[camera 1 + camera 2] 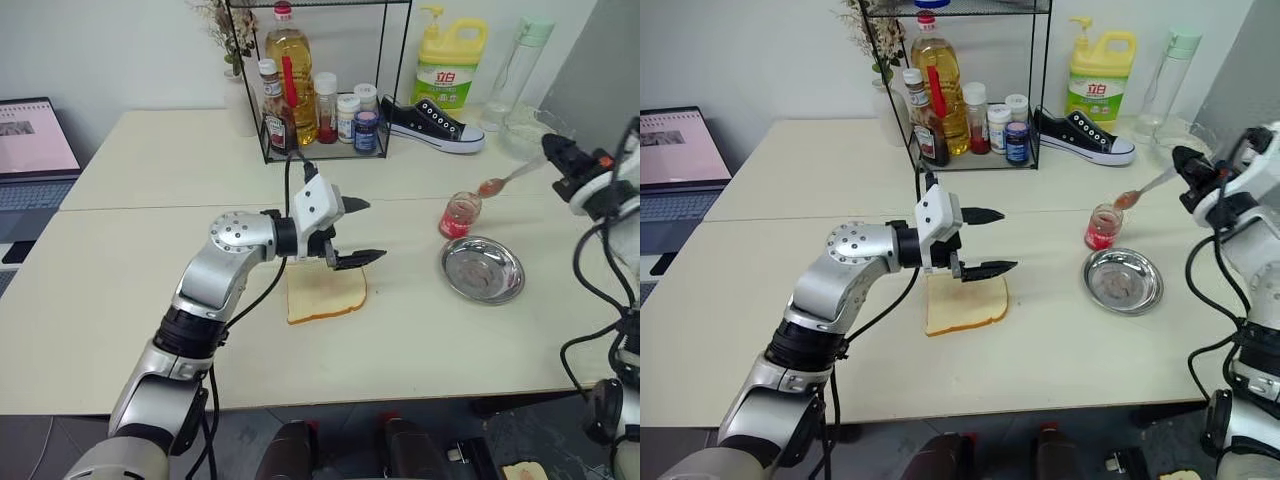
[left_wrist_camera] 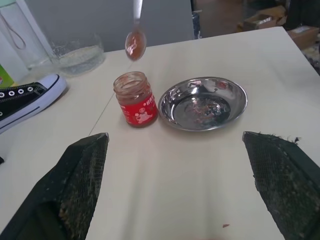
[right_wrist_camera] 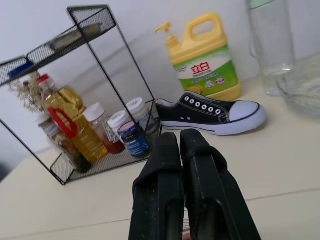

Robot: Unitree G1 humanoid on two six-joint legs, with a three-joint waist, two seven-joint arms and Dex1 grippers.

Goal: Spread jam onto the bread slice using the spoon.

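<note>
Left eye view – right hand [image 1: 553, 152] pinching spoon [image 1: 505, 181] over jam [image 1: 460, 214], left hand [image 1: 352, 231] spread above bread slice [image 1: 325, 296]

This looks like an office or lab room staged as a kitchen corner: two pale benches [image 1: 150, 290] pushed together by a plain white wall, an open laptop [image 1: 35, 150] at nine o'clock, and at twelve o'clock a wire rack [image 1: 320, 80] of oil and condiments beside detergent [image 1: 450, 65] and a sneaker [image 1: 432, 125].

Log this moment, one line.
right tool: shut on spoon, jam in bowl, above jar | left tool: open over bread | bread: bare
</note>
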